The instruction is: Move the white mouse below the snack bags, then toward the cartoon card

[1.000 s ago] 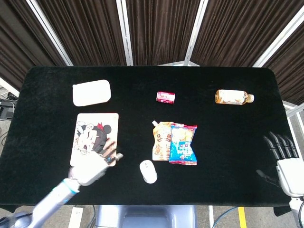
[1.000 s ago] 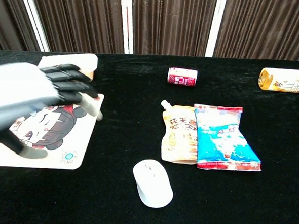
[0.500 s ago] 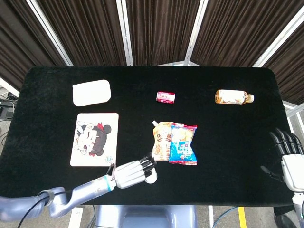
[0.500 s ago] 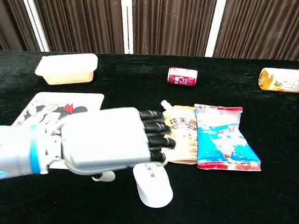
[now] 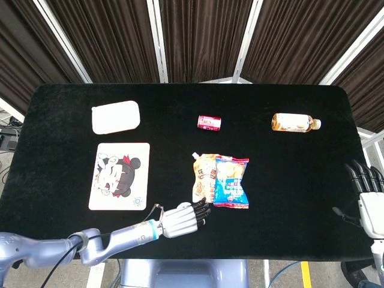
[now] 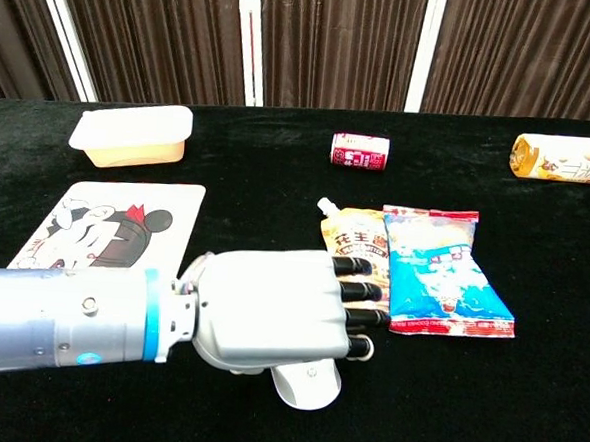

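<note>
The white mouse [image 6: 308, 386] lies below the snack bags; only its near end shows under my left hand [image 6: 279, 315], which rests palm-down on it. The fingers [image 6: 363, 293] reach forward to the lower edge of the orange pouch [image 6: 359, 247]. A blue bag [image 6: 442, 275] lies right of the pouch. In the head view the left hand [image 5: 183, 219] hides all of the mouse but its far end. The cartoon card [image 5: 119, 175] sits to the left, apart from the hand. At the table's right edge my right hand [image 5: 366, 198] holds nothing, fingers apart.
A white box [image 5: 116, 116] stands behind the card. A small red can [image 5: 209, 123] lies at the back centre and a tea bottle [image 5: 294, 122] on its side at the back right. The table's front edge [image 5: 240, 257] runs just behind the left hand.
My left hand swept right from over the card to the mouse and has come down onto it, covering it. The right hand has drifted slightly lower and to the right.
</note>
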Robot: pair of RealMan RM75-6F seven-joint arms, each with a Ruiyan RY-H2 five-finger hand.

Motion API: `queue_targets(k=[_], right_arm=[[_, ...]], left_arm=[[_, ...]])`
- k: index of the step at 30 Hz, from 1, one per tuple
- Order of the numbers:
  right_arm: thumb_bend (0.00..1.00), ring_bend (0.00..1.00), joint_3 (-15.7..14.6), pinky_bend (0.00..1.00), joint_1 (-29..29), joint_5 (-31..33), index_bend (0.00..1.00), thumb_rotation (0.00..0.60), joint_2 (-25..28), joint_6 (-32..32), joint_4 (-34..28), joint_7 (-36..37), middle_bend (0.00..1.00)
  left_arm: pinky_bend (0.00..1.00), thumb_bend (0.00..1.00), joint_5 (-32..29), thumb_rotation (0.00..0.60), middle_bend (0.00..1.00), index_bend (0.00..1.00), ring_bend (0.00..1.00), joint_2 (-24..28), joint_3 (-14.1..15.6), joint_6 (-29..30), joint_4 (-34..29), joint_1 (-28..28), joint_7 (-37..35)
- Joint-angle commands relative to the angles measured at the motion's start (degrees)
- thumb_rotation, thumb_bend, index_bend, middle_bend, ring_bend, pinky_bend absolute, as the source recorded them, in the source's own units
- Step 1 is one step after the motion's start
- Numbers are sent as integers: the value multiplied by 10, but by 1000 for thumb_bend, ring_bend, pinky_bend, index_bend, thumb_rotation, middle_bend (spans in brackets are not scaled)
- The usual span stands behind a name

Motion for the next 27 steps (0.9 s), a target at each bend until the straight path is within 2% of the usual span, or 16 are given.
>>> queue_targets(k=[1, 5, 7, 13, 20, 27], right_arm=[[0, 0, 2, 0, -1, 0, 4, 600, 0, -1, 1, 0, 0], [0, 0, 7, 0, -4, 0, 4, 600, 0, -2, 3, -1, 0], [0, 0, 9, 0, -5, 0, 4, 600, -1, -3, 4, -1, 0], [0, 0, 14, 0, -8, -1, 4, 600, -2, -6, 5, -2, 0], [0, 0, 16, 0, -9, -2, 4, 600, -7, -17, 7, -13, 0], [0, 0, 18, 0, -9, -1, 4, 600, -13, -25, 6, -28, 0]], left_arm=[[187, 4, 1, 600, 196, 355, 155, -8, 6, -8, 9, -9, 5], [316, 14, 22, 600, 388, 480, 316, -10, 28, -6, 26, -25, 5], [343, 19, 35, 600, 430, 532, 355, -9, 40, 5, 36, -34, -10], [370, 26, 73, 600, 472, 606, 390, 9, 63, 54, 63, -56, -47], [390, 27, 154, 600, 495, 652, 408, 63, 111, 154, 103, -92, -125], [415, 28, 238, 600, 509, 680, 422, 123, 173, 262, 203, -121, -204]])
